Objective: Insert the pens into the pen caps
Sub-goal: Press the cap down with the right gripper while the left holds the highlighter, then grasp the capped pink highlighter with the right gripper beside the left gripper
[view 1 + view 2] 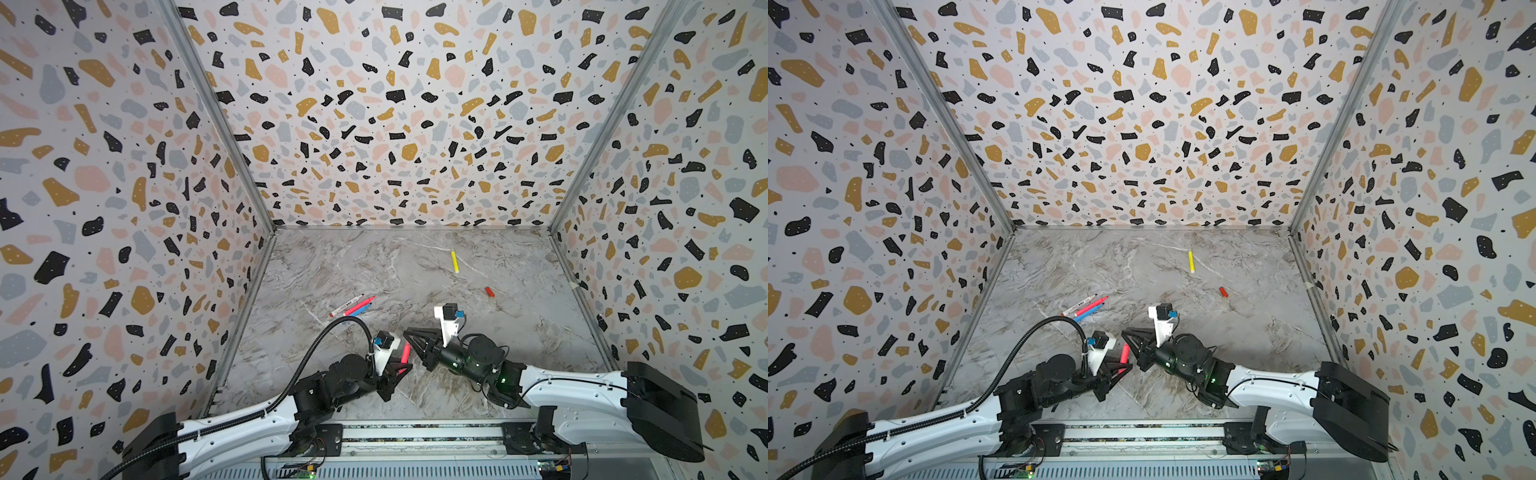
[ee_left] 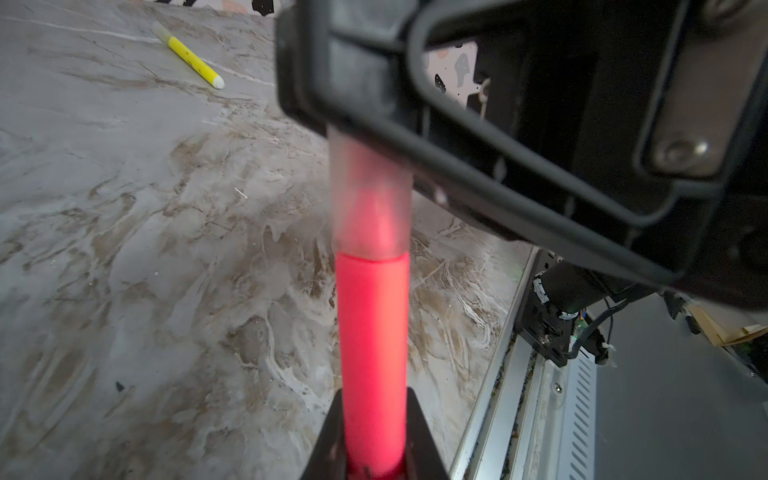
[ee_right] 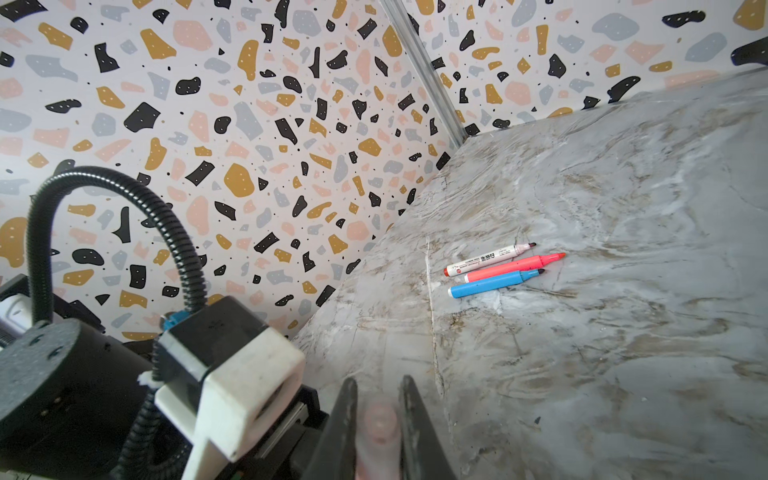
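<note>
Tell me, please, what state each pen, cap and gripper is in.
Left gripper, shut on held pink pen.
Right gripper, shut on clear cap.
Held pink pen, tip inside clear cap.
Yellow pen, lying flat, seemingly capped.
White pen, lying uncapped.
Loose pink pen, lying uncapped.
Blue pen, lying uncapped.
Red cap, loose, no pen in it.

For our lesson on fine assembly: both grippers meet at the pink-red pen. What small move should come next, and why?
Probably a short push by the right gripper along the pen's axis. It is shut on the clear cap, and the left gripper is shut on the pink-red pen. The cap covers the tip, but a thin seam shows at its rim, so it may not be fully seated.
</note>
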